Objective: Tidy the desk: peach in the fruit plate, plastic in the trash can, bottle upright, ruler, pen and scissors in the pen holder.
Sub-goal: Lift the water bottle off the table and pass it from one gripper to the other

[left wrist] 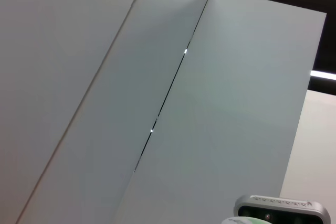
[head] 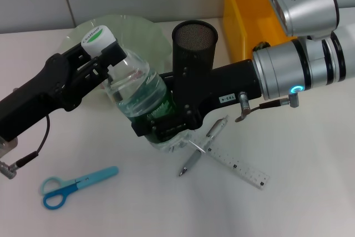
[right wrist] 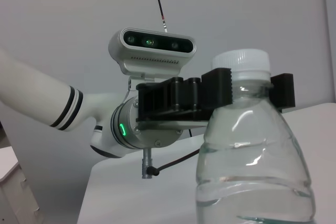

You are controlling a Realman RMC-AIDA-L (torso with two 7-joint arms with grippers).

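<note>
**Both grippers on the water bottle above desk centre**

The water bottle (head: 136, 90) is held in the air above the middle of the desk, tilted with its white cap toward 10 o'clock. The left gripper (head: 105, 62) reaches in from 9 o'clock, and its black fingers are clamped on the neck just under the cap; the right wrist view shows them (right wrist: 223, 85) on either side of the neck. The right gripper (head: 166, 123) comes in from 3 o'clock, its jaws closed around the bottle's lower body by the green label.

The black mesh pen holder (head: 194, 45) stands upright just behind the right arm, at 12 o'clock from the bottle. The pale green fruit plate (head: 141, 31) lies at 11 o'clock, partly hidden by the bottle. The yellow bin (head: 241, 15) sits at 1 o'clock.

At 5 o'clock the pen (head: 191, 162) lies across the clear ruler (head: 238, 165). The blue scissors (head: 75, 184) lie well apart at 7 o'clock.
</note>
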